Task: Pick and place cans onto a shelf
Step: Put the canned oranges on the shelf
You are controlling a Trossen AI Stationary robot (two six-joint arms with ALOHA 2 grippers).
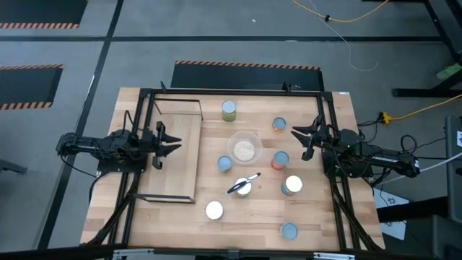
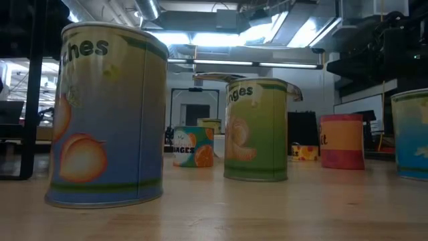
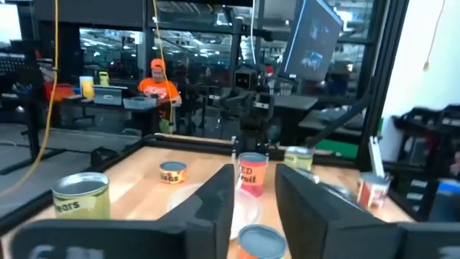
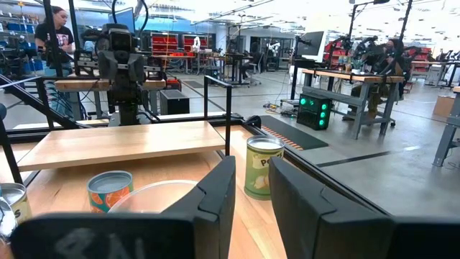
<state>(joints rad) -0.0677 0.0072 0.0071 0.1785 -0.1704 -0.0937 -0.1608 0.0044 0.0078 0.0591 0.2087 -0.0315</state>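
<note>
eight or so cans stood scattered over the right half of the table (image 1: 317, 217), and none of them sat on the shelf (image 1: 173, 155), a light-wood board in a thin black wire frame at the left side, which carried nothing. a green-sided can (image 1: 229, 110) stood at the far side near the shelf's corner, a blue-grey-topped can (image 1: 225, 164) and a white-topped one (image 1: 214, 210) lay nearer the front, and others ringed a clear bowl (image 1: 245, 149) of pale grains. a thin silver-and-black utensil (image 1: 243, 183) rested across the top of one tin.

the left gripper (image 1: 167, 142) hovered over the middle of the shelf with its fingers spread apart and nothing between them. the right gripper (image 1: 304, 139) hung at the right side, likewise parted and empty, close to an orange-sided can (image 1: 279, 124) and a red-sided can (image 1: 281, 159).

these tins looked rigid and would not give under a squeeze, so a firm closing should be safe. their smooth printed sides seemed likely to be slippery, and if full they would be fairly heavy for their size, so a loose hold might let one slide. the best grip was probably across the round body at about mid-height, fingers on opposite sides, with the can kept upright. the tin under the utensil was better left until later, since lifting it could tip the utensil off. the cans nearest each gripper seemed the easiest first picks.
</note>
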